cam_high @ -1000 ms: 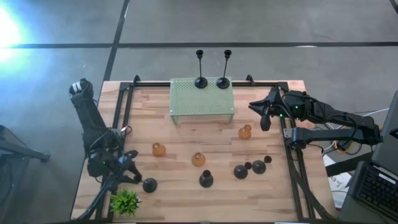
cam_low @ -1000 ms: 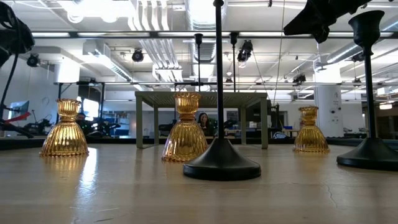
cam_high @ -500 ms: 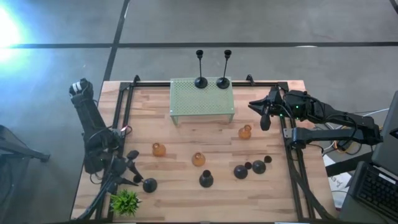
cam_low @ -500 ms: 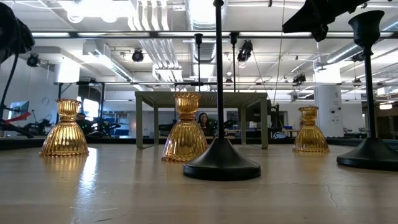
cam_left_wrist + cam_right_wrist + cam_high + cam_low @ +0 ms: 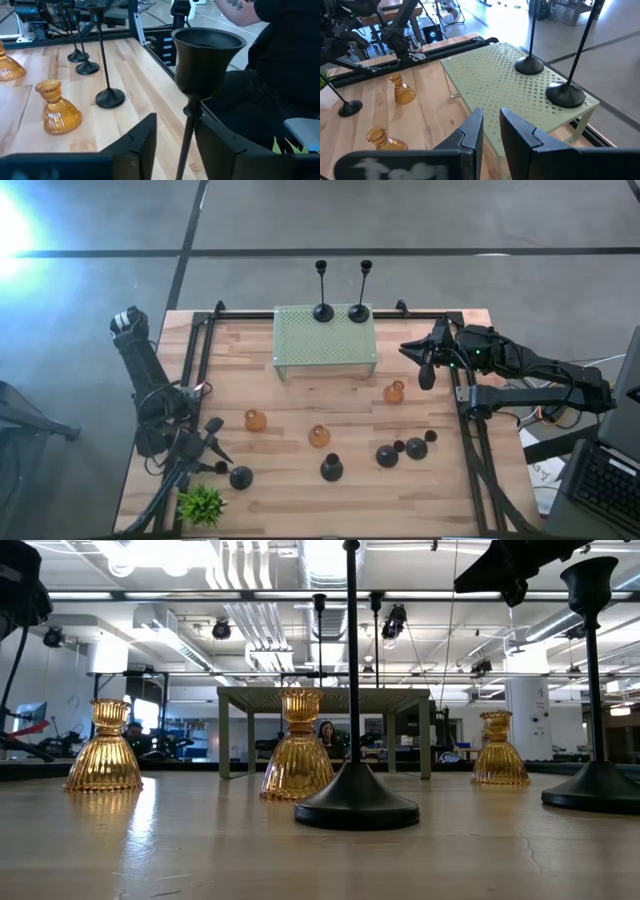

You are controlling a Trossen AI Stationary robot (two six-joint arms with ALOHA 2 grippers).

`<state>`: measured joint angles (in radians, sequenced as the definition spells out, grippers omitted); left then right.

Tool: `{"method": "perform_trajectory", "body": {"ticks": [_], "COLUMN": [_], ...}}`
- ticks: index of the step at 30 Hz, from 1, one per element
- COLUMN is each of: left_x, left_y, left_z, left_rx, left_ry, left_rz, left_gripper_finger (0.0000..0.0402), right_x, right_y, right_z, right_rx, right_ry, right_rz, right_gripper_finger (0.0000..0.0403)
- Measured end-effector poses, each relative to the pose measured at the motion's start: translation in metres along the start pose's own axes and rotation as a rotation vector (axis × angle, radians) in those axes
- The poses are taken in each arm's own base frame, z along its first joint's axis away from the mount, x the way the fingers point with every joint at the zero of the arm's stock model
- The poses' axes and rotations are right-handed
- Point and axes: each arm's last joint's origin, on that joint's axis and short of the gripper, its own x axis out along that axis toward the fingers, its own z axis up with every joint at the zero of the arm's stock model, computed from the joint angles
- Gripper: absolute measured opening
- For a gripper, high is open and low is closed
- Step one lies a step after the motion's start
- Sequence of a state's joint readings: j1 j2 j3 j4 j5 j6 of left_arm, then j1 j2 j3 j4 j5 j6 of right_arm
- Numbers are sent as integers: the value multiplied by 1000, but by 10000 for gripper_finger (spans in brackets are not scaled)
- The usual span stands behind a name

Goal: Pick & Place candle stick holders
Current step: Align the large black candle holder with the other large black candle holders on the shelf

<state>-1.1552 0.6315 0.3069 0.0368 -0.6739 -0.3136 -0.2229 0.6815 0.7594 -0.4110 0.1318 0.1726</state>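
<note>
Six tall black holders with thin stems on round bases and three bulbous, ribbed amber glass ones are out, all with their long axis pointing up. Two black stems (image 5: 323, 310) (image 5: 359, 310) stand side by side at the back edge of the mint-green perforated stand (image 5: 325, 348). Three more black ones (image 5: 331, 468) (image 5: 387, 455) (image 5: 417, 447) stand in a loose row toward the front right of the wooden surface (image 5: 300, 395). The amber holders (image 5: 256, 420) (image 5: 319, 436) (image 5: 394, 392) are spread across the middle, well apart from each other.

The sixth black holder (image 5: 205, 60) is at the front left corner, its base near the small leafy plant (image 5: 202, 504). The left gripper (image 5: 175, 120) has its fingers parted on either side of this thin stem below the flared cup. A gap shows on one side, and I cannot tell whether the stem leans.

The right gripper (image 5: 491, 117) hangs above the right side of the surface, beside the stand. Its fingers are only slightly apart and hold nothing.
</note>
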Motion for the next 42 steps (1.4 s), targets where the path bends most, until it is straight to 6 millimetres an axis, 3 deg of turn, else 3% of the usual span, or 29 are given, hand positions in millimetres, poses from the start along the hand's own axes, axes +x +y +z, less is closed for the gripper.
{"method": "perform_trajectory", "body": {"ticks": [8,15,22,28,34,42], "left_x": [0,0,-10,-19,-27,-38], "left_y": [0,2,-3,4,20,57], "left_z": [0,5,49,87,121,162], "left_rx": [6,47,105,161,204,195], "left_ry": [0,-31,-134,-222,-255,-294], "left_rz": [1,77,76,317,543,859], "left_gripper_finger": [19,13,12,12,12,12], "right_x": [0,0,0,0,0,0], "right_y": [0,0,0,0,0,1], "right_z": [0,0,1,1,3,8], "right_rx": [-19,-19,-33,-36,-40,-33], "right_ry": [-3,-4,-7,-7,-33,-85], "right_rz": [1,1,-1,-1,3,11], "right_gripper_finger": [56,56,56,56,56,56]}}
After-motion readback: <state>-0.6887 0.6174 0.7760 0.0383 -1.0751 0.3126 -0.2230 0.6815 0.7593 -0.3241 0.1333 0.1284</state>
